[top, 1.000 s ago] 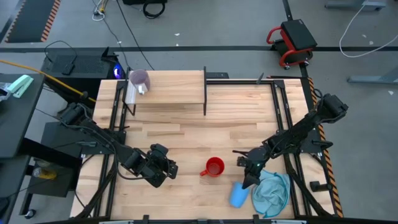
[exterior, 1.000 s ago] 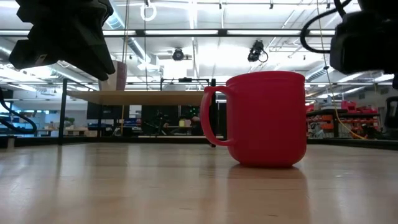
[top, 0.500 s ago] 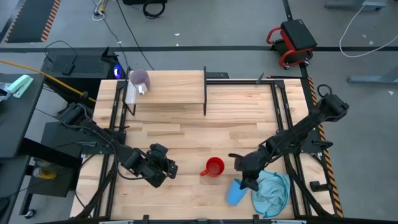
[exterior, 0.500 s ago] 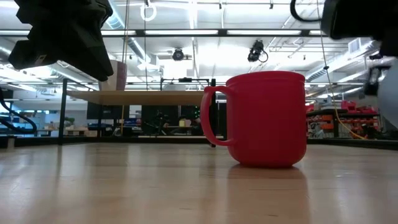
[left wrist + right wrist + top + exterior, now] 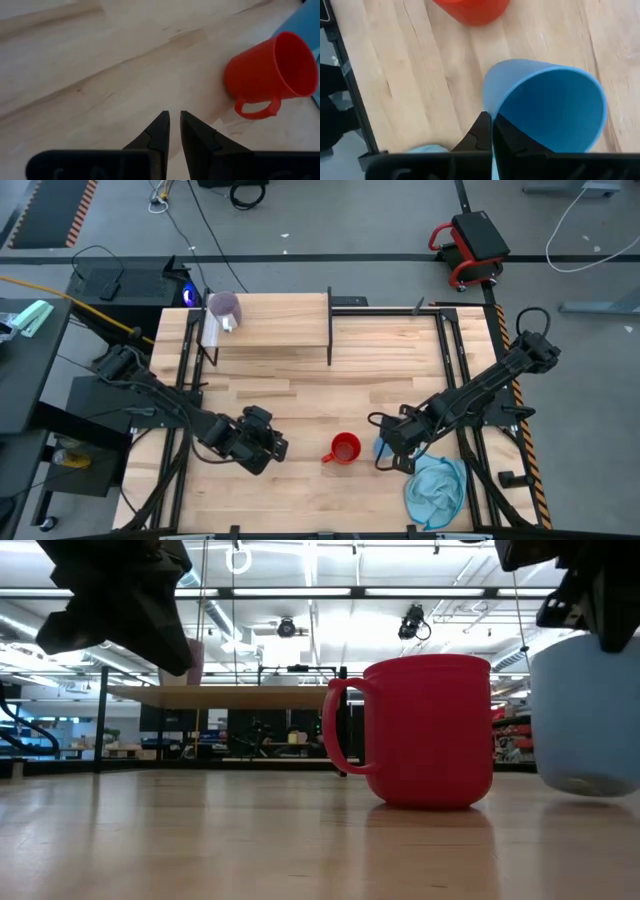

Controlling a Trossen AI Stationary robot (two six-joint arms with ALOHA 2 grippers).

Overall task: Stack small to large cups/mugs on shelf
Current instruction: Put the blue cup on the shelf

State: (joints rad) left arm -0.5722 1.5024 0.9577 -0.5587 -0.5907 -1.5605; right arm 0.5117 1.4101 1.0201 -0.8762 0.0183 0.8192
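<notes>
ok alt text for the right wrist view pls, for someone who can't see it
The right pincer is shut on the rim of the light blue cup, holding it with its open mouth toward the camera, above the wooden tabletop. The base of the red cup shows just beyond it, and a corner of blue cloth beside the pincer.

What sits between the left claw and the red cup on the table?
Nothing: in the high view only bare tabletop separates the left claw from the red cup. The left wrist view shows the same bare wood.
</notes>
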